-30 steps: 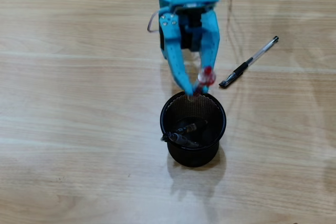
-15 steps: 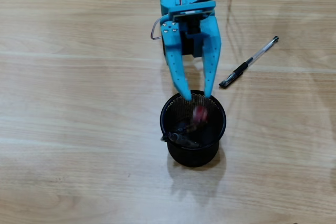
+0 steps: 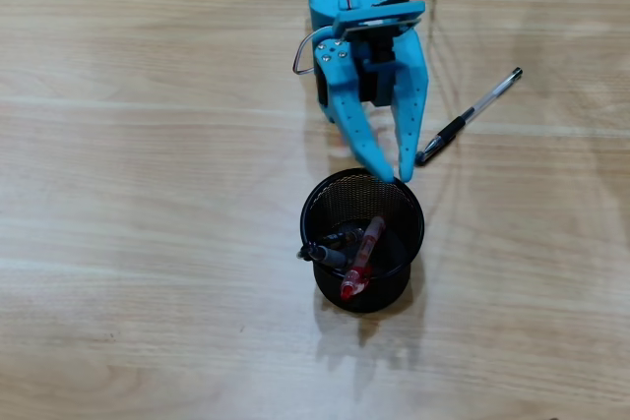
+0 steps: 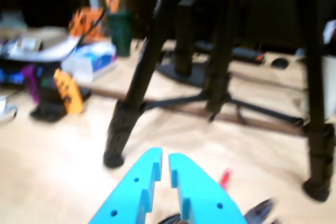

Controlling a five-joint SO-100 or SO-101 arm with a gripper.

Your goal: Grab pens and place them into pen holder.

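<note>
The cup (image 3: 362, 240) mouth is partly barred by the red pen (image 3: 361, 259) and dark pens (image 3: 330, 248) crossing inside. At its 12 o'clock rim hangs the gripper (image 3: 391, 173). One pen (image 3: 467, 116) lies at 2 o'clock; wood elsewhere is free.

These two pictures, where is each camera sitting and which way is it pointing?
Overhead view: fixed above the wooden table, looking straight down on the pen holder, a pen beside it and the blue gripper.
Wrist view: rides on the arm, looking forward and low across the table at tripod legs and clutter; the gripper pokes up from below.
Shared: the gripper and the red pen.
</note>
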